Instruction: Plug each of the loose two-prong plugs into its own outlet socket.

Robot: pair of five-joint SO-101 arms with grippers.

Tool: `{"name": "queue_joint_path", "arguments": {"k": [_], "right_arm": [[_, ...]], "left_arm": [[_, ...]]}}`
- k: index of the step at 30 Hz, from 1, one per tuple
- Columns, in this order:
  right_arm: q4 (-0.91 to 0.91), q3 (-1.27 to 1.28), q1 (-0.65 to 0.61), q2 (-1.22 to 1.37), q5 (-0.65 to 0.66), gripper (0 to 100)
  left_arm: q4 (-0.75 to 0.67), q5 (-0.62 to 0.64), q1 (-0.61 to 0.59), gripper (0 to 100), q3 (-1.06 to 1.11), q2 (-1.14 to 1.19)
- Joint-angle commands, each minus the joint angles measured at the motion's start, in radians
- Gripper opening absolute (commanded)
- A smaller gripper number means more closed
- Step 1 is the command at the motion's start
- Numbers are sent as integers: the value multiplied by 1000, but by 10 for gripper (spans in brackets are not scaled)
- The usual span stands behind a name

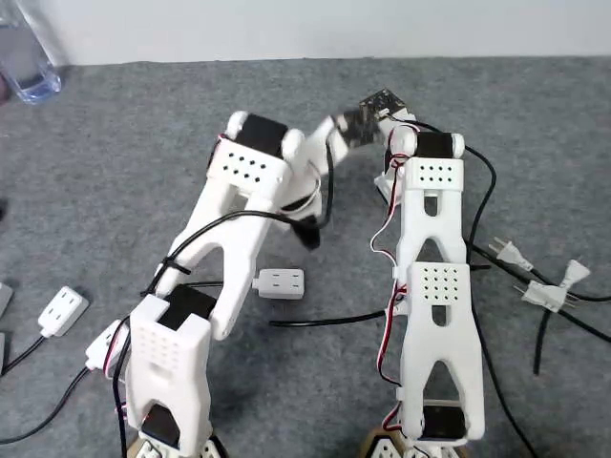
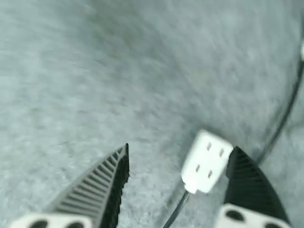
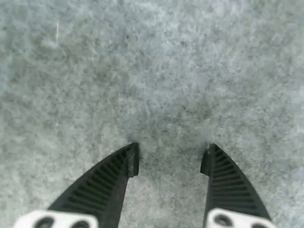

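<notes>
Left pincer [image 2: 181, 148]: mine, poised above the grey tabletop [image 1: 115, 143], jaws apart and holding nothing. A white outlet socket [image 2: 206, 161] lies flat close beside one finger; whether they touch cannot be told. Its black cord runs off toward the left. This socket lies between my two arms, nearer the left one. A second socket [image 1: 63, 310] lies at the near left. Two loose plugs, first plug [image 1: 508, 253] and second plug [image 1: 558, 289], rest at the right, well apart from both sockets. Right pincer [image 3: 171, 147]: jaws apart, nothing held, over bare tabletop.
</notes>
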Motion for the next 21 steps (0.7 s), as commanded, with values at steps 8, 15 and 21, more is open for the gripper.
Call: {"name": "queue_joint_path", "arguments": {"k": [8,15,21], "right_arm": [[-36,-21,21,5,9,223],[-36,-21,21,5,9,223],[-36,-21,21,5,9,223]], "left_arm": [[31,411,-40,313,-326,-17],[25,566,-212,313,-352,-190],[-58,569,-381,313,-352,-430]]}}
